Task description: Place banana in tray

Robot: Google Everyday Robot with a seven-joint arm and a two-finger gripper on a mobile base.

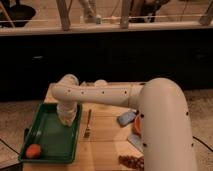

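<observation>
One arm reaches left, closed fingers over tray.

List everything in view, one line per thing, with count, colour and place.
tray: one, dark green, raised rim, on the left end of the table
round fruit: one, orange, inside the tray at its near left corner
fork: one, grey metal, on the wood just right of the tray, lying along its edge
flat objects: two, blue-grey, on the table right of the fork; what they are cannot be told
orange object: one, on the table, partly hidden behind the arm
reddish-brown pile: one, near the table's front edge
table: one, light wood, centre of view
arm: one, white, reaching from right to left across the table
end effector: one, white, shut, pointing down over the tray's far right part
</observation>
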